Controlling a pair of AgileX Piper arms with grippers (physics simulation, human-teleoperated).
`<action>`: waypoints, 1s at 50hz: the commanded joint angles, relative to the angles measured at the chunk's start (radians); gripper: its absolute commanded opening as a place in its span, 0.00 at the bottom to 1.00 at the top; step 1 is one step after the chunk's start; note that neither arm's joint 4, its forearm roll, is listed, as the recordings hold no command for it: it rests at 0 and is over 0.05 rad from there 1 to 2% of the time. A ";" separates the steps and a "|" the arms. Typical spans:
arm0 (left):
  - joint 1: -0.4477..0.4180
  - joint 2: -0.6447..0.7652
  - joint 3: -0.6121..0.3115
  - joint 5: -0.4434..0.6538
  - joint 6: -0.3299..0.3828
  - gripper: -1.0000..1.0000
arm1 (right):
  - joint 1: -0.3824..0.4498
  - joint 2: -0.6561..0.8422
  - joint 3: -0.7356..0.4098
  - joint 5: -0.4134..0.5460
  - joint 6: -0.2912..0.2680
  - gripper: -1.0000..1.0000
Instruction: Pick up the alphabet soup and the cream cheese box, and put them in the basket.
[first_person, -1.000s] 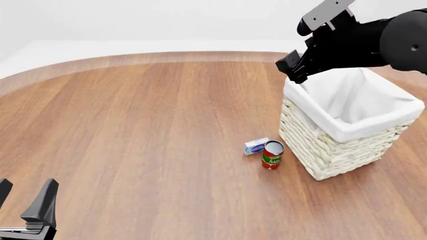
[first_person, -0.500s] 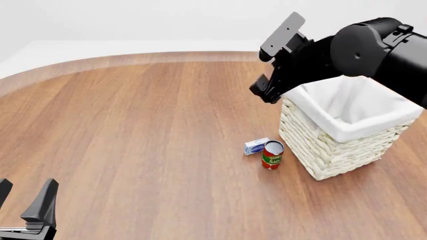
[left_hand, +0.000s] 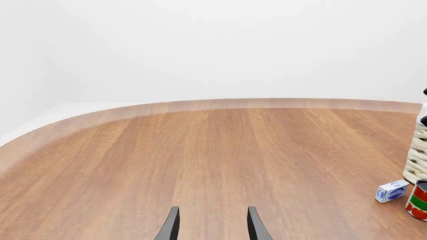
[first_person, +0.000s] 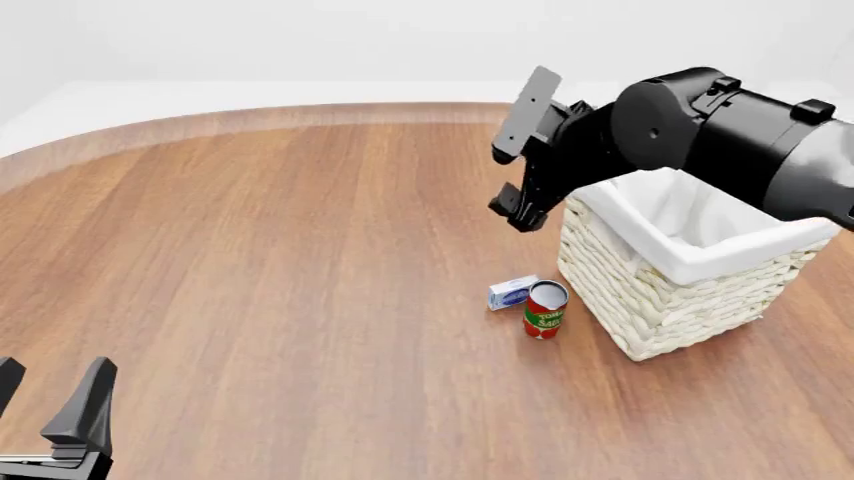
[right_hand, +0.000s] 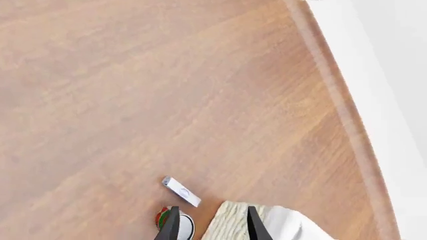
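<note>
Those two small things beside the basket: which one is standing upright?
The red and green can stands upright on its end. The cream cheese box, pale blue and white, lies flat on the table, on the can's far left side.

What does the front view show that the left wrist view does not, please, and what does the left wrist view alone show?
Only the front view shows the right arm above the table and the whole basket with its white lining. The left wrist view alone shows nothing more: both show the left gripper from behind, fingers parted with nothing between them. Both show the cream cheese box beside the red and green can by the basket's wall, on the table.
</note>
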 joint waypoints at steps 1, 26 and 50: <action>0.000 0.000 0.000 0.000 0.000 1.00 | -0.007 0.026 0.029 -0.024 -0.105 1.00; 0.000 0.000 0.000 0.000 0.000 1.00 | 0.005 0.089 0.041 -0.055 -0.193 1.00; 0.000 0.000 0.000 0.000 0.000 1.00 | 0.005 0.136 0.095 -0.092 -0.292 1.00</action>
